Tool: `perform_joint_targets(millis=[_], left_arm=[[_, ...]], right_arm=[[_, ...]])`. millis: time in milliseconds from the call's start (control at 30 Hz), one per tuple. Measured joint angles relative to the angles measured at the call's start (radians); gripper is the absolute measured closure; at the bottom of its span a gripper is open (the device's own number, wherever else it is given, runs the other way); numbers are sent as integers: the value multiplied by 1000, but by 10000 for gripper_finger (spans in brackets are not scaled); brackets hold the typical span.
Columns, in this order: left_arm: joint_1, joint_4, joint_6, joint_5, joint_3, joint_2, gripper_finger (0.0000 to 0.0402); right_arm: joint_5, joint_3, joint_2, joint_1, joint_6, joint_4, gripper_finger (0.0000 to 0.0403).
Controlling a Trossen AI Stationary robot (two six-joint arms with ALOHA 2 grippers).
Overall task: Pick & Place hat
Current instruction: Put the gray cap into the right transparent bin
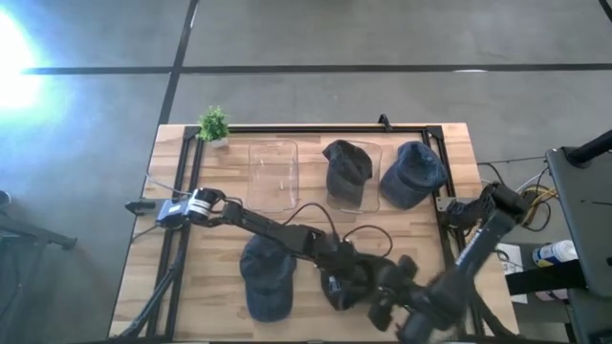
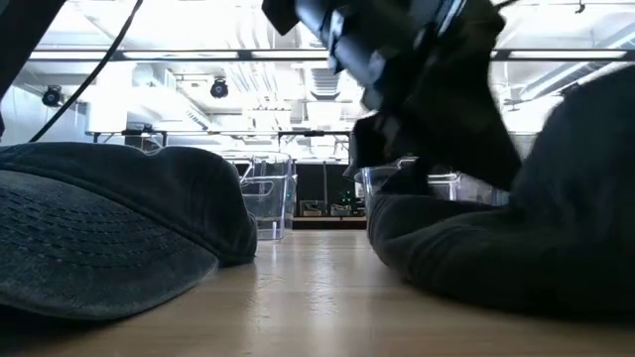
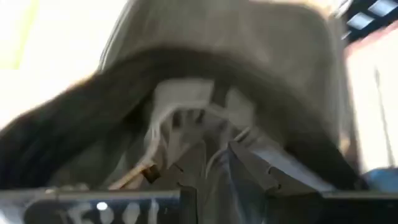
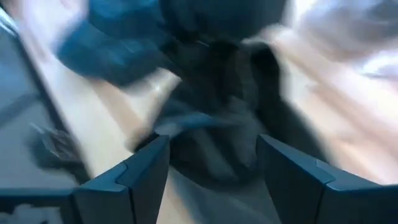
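Both grippers meet at table 6 o'clock over a dark hat (image 1: 349, 279). Left gripper (image 1: 342, 272) pinches that hat; its lining fills the left wrist view. Right gripper (image 4: 211, 165) has fingers spread wide, hat just ahead. Blue hat (image 1: 266, 277) lies at 7 o'clock, two more at 1 o'clock.

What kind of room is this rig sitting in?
Probably a lab or workshop hall, not a home. The wooden table stands on a bare concrete floor, the low view shows an open ceiling with strip lights, and clear plastic bins wait for the caps.
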Motion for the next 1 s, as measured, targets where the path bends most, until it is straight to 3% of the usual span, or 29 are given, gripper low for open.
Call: perform_joint_targets(millis=[167,433,500,700,1000], left_arm=[[-1,-167,86,0,0,-12,339],[-8,-270,151,-13,-16,-174,339],[-16,-262,177,-30,-46,-216,339],[-42,-172,154,13,-246,-292,339],[-92,21,30,7,-501,-419,339]], right_arm=[[-58,-102,6,-86,-98,307,169],[-129,-223,-9,-93,-14,376,183],[-152,-225,-13,-71,-137,391,184],[-277,-156,43,-25,-714,423,184],[-320,-58,172,-45,-730,285,184]])
